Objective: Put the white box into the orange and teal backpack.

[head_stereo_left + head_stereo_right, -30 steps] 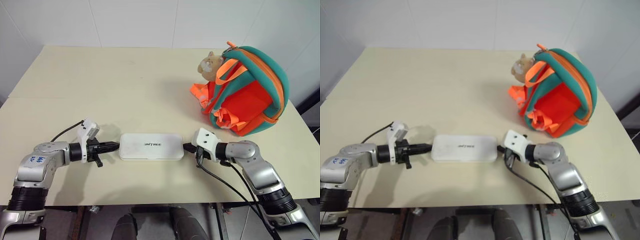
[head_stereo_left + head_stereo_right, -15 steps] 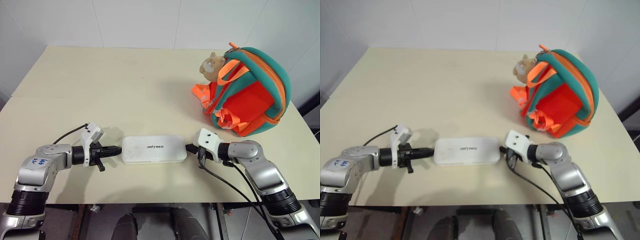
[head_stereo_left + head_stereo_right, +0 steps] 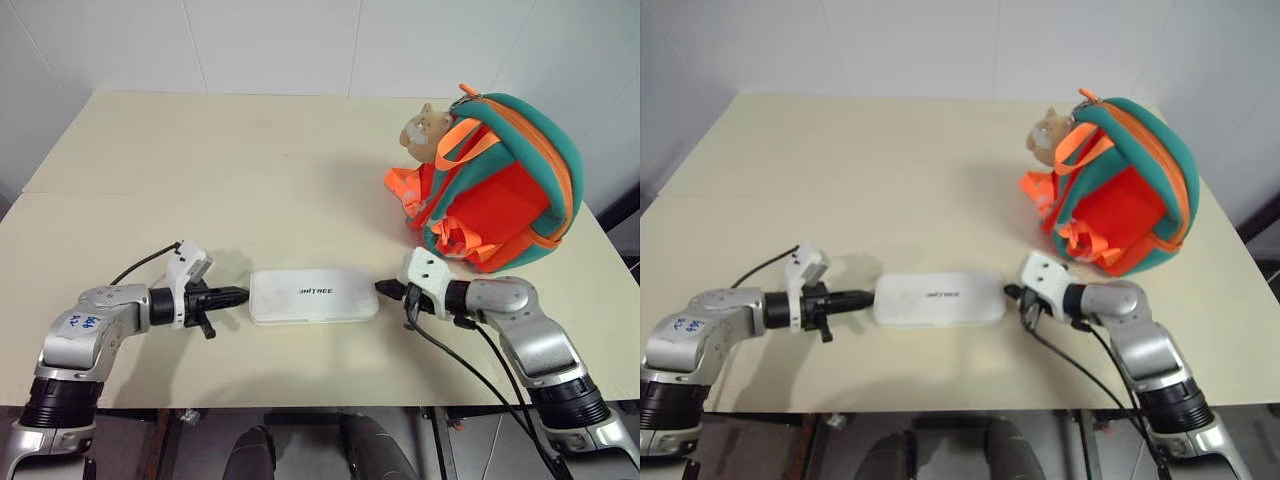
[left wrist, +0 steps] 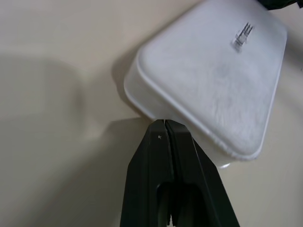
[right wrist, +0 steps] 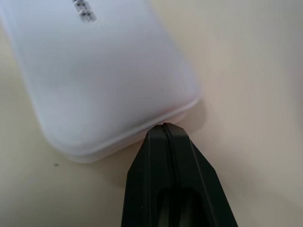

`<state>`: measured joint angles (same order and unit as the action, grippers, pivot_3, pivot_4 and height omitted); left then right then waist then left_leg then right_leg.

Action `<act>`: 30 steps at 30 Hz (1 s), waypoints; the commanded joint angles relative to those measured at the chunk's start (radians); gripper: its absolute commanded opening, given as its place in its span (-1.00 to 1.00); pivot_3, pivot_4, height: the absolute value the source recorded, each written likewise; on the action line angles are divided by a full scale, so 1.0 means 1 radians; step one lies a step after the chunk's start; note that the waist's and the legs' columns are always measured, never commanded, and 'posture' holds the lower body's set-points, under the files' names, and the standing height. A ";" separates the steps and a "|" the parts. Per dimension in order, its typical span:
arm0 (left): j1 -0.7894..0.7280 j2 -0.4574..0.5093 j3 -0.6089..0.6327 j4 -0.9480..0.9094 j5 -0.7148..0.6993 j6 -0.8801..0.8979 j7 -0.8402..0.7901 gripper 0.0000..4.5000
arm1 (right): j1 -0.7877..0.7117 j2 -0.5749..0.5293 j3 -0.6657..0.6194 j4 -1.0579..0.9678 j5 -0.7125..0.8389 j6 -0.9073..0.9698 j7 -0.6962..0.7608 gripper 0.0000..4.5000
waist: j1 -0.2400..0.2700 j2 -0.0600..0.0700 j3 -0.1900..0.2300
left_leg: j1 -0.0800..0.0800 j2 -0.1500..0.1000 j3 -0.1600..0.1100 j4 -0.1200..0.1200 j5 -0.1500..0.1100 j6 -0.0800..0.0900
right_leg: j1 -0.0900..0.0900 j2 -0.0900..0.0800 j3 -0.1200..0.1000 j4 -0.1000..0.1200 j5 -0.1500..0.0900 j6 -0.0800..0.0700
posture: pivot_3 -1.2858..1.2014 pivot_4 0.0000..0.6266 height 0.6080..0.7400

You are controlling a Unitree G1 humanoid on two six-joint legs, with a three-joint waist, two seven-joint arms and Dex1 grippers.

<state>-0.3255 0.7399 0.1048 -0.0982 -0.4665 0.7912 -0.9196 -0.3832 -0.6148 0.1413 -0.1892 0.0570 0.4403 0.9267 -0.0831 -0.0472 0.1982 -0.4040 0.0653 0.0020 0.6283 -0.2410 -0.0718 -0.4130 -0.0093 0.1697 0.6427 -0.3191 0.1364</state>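
Left wrist view has the left gripper (image 4: 165, 124), fingers pressed together, at one short end of the box (image 3: 314, 296); the right gripper (image 5: 164, 126), likewise clenched, seems to touch the other end. Next, both should open and draw back, leaving the box on the table.

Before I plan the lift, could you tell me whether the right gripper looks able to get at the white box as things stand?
Probably yes: the right gripper, fingers shut, sits at the white box's right end, with nothing between them.
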 commanded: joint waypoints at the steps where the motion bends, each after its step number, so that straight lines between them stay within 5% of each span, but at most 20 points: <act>1: -0.014 0.007 0.049 0.000 -0.026 -0.027 -0.004 -0.98 | -0.008 -0.031 -0.051 -0.028 0.031 -0.002 -0.001 -1.00 | 0.000 0.000 0.000 | 0.000 0.000 0.000 0.000 0.000 0.000 | 0.000 0.000 0.000 0.000 0.000 0.000 | 0.03 -0.52 1.00; 6: -0.046 0.015 0.099 0.032 -0.004 -0.079 0.026 -0.98 | 0.023 -0.066 -0.102 -0.058 0.058 0.018 -0.016 -1.00 | 0.000 0.000 0.000 | 0.000 0.000 0.000 -0.001 0.000 0.000 | 0.000 0.000 0.000 -0.001 0.000 0.000 | 0.03 -0.52 1.00; 8: -0.100 0.026 0.109 0.092 0.023 -0.075 0.074 -0.74 | 0.036 -0.079 -0.127 -0.085 0.082 0.039 -0.013 -0.83 | 0.000 0.000 0.000 | 0.000 0.000 0.000 -0.001 0.000 0.000 | 0.000 0.000 0.000 -0.001 0.000 0.000 | 0.03 -0.52 1.00; 20: -0.267 -0.034 0.229 0.230 -0.076 -0.001 0.178 0.96 | 0.060 -0.126 -0.151 -0.177 0.176 0.130 -0.015 0.96 | -0.002 0.000 0.000 | -0.001 0.000 0.000 0.000 -0.001 0.000 | 0.000 0.000 0.000 -0.001 0.000 0.002 | 0.03 -0.52 1.00; 30: -0.218 -0.065 0.305 0.182 -0.186 0.112 0.220 0.98 | 0.089 -0.059 -0.092 -0.114 0.061 0.011 -0.177 0.98 | -0.003 0.000 0.000 | -0.001 0.000 0.000 0.000 -0.001 0.000 | 0.000 0.000 0.000 -0.001 0.000 0.002 | 0.03 -0.52 1.00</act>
<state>-0.5423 0.6758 0.3690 0.1179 -0.6262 0.8980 -0.7224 -0.2857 -0.6862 0.0595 -0.3064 0.1448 0.4927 0.7934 -0.0857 -0.0473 0.1983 -0.4048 0.0654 0.0022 0.6286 -0.2416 -0.0718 -0.4133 -0.0091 0.1697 0.6420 -0.3188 0.1383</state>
